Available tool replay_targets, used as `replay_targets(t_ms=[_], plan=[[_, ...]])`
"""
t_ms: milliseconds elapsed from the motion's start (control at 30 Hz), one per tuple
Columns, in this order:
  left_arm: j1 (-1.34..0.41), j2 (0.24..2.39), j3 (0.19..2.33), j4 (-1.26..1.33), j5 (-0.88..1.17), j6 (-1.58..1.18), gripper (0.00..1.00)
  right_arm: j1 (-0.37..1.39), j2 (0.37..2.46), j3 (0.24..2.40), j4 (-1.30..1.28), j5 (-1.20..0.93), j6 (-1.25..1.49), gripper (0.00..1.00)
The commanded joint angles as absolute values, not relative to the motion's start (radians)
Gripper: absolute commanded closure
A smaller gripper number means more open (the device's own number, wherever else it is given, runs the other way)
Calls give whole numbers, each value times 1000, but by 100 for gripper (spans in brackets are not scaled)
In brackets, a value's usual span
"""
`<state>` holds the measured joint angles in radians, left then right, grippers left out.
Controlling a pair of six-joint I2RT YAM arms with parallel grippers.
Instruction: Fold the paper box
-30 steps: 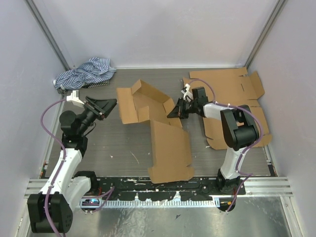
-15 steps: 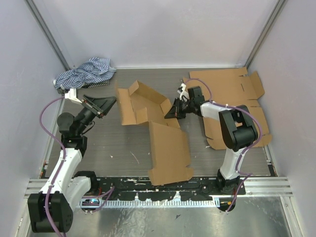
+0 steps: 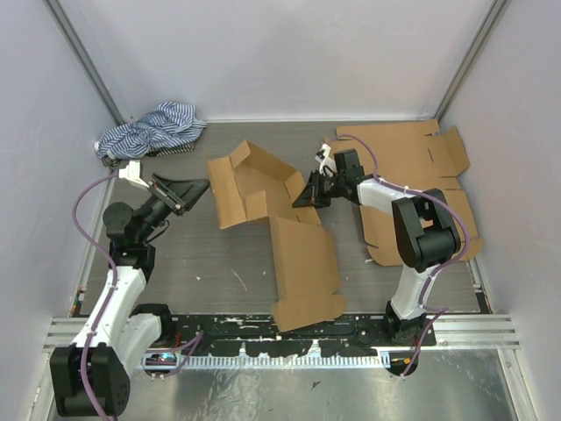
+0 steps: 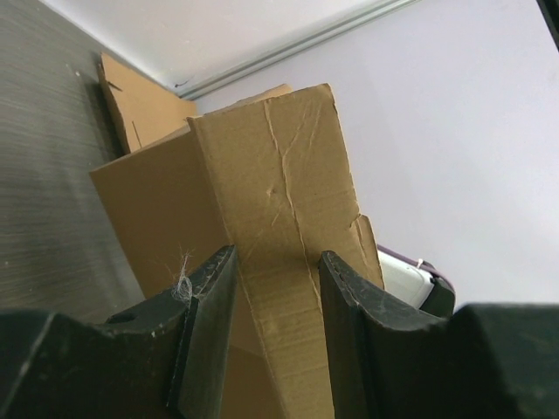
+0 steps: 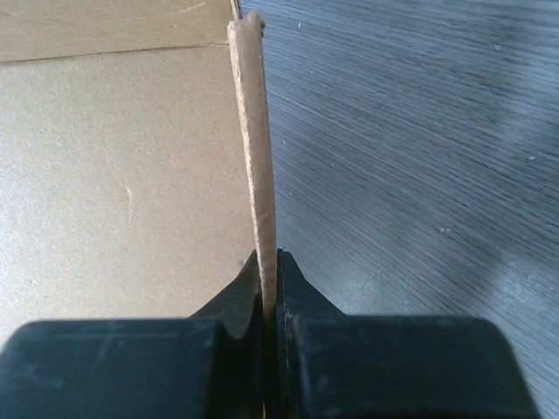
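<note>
Between the fingers (image 5: 240,301) of the right gripper (image 3: 308,193) a thin cardboard edge is pinched, the jaws closed flat on it with no gap to either side. That edge belongs to a raised flap on the 3 o'clock side of the paper box (image 3: 263,189), which sits half-formed near the middle of the table (image 3: 202,263): its flaps stand up around a shallow hollow at the 12 o'clock end, and one long panel slopes away toward 6 o'clock, its far edge close to the arm bases. Outward from the grip, the right arm bends back toward 4 o'clock, crossing over a pile of flat cardboard sheets (image 3: 412,153) that lies at 2 o'clock against the right wall. On the 9 o'clock side of the box, the left gripper (image 3: 197,187) points at the nearest upright flap with its jaws parted; in the wrist view the creased cardboard shows between the two fingers, but whether either pad touches it cannot be told. From above, its tips sit just beside the flap's edge. Farther out, at 10 o'clock in the back corner, a striped cloth (image 3: 149,130) lies bunched, well apart from the box.
</note>
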<state>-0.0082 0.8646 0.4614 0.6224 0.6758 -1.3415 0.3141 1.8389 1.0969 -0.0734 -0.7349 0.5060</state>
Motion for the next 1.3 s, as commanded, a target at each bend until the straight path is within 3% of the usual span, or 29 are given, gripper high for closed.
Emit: replay_targets(t_ms=[0,1267], plan=[[-8,838,442,584,723,-1302,51,322,1763,1158,-83,-731,503,99],[-8,733,490,402,718,-1205,50,273,1766,1182,-131,-809,437,99]])
